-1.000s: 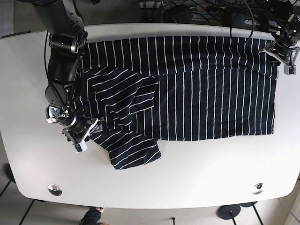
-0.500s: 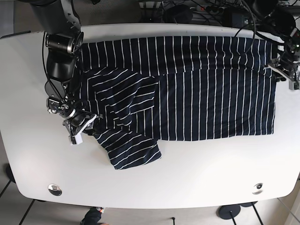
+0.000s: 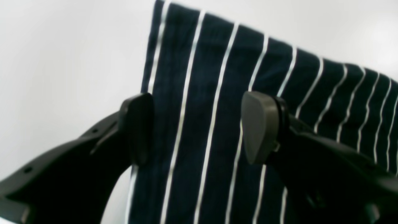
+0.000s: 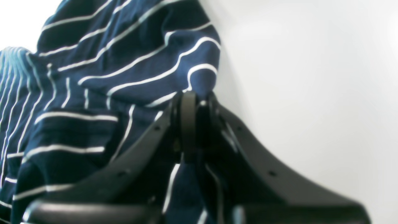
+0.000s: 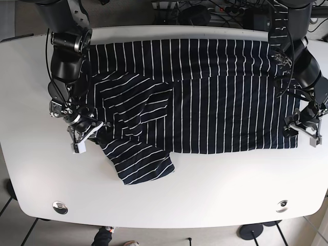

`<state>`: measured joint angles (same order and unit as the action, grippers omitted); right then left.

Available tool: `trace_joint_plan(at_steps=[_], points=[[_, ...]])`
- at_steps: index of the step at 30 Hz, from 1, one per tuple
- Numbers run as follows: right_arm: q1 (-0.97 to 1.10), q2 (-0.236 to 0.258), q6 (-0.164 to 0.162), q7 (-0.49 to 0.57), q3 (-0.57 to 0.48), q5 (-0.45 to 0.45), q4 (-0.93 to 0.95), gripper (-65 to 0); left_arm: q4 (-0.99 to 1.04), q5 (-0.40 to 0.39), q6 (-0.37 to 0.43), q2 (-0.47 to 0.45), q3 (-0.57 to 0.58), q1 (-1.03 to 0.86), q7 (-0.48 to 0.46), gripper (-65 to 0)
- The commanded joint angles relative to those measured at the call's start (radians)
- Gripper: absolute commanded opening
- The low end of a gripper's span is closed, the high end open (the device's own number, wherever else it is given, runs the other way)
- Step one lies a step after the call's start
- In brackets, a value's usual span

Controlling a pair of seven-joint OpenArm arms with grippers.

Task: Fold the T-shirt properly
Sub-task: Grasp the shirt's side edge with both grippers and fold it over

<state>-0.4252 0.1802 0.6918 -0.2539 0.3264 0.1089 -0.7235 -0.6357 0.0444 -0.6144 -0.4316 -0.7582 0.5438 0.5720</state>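
A navy T-shirt with thin white stripes (image 5: 220, 97) lies spread across the white table, its near-left part bunched and folded over. My right gripper (image 5: 82, 137) is at the shirt's left edge. In the right wrist view it (image 4: 194, 105) is shut on a pinch of the striped fabric (image 4: 124, 62). My left gripper (image 5: 303, 125) is at the shirt's near-right corner. In the left wrist view it (image 3: 199, 127) is open, its fingers (image 3: 259, 127) standing either side of the shirt's edge strip (image 3: 211, 77).
The white table (image 5: 215, 195) has bare surface along its near side, with two round metal fittings (image 5: 60, 207) (image 5: 281, 206) near the front corners. Cables and equipment (image 5: 215, 10) lie beyond the far edge.
My left gripper has moved from the shirt's far-right corner along its right edge to the near-right corner. My right gripper has closed on the fabric at the shirt's left edge.
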Motion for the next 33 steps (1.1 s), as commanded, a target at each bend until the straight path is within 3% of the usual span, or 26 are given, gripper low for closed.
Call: trace_joint_plan(at_steps=[1, 7, 13, 17, 19, 22, 29, 31, 33], points=[[-0.024, 0.014, 0.006, 0.014, 0.001, 0.010, -0.020, -62.9, 0.046, -0.018, 0.020, -0.049, 0.029, 0.043, -0.076, -24.4], [-0.010, 0.015, 0.006, 0.015, 0.003, 0.012, -0.021, -62.9, 0.170, -0.013, 0.055, -0.088, 0.118, 0.055, -0.205, -24.3], [-0.008, 0.014, 0.006, 0.015, 0.004, 0.015, -0.021, -62.9, 0.225, -0.018, 0.087, -0.100, 0.190, 0.055, -0.214, -24.3], [-0.008, 0.011, 0.006, 0.015, 0.004, 0.016, -0.021, -62.9, 0.231, -0.015, -0.008, -0.046, 0.237, 0.062, -0.211, -25.3], [-0.007, 0.011, 0.006, 0.015, 0.004, 0.016, -0.021, -62.9, 0.231, -0.018, -0.026, -0.033, 0.285, 0.063, -0.211, -35.3], [0.002, 0.011, 0.006, 0.017, 0.004, 0.016, -0.023, -62.9, 0.222, -0.013, 0.006, -0.008, 0.294, 0.063, -0.220, -65.0], [0.002, 0.011, 0.006, 0.015, 0.006, 0.016, -0.043, -63.1, 0.064, -0.021, -0.006, -0.002, 0.289, 0.029, -0.238, -65.0], [0.012, 0.011, 0.006, -0.002, 0.007, 0.018, -0.118, -63.1, -0.023, -0.036, -0.040, 0.000, 0.280, 0.003, -0.201, -65.0], [0.045, 0.011, 0.006, -0.094, 0.009, 0.018, -0.275, -63.1, -0.192, -0.102, -0.077, 0.012, 0.239, -0.054, -0.112, -65.0]])
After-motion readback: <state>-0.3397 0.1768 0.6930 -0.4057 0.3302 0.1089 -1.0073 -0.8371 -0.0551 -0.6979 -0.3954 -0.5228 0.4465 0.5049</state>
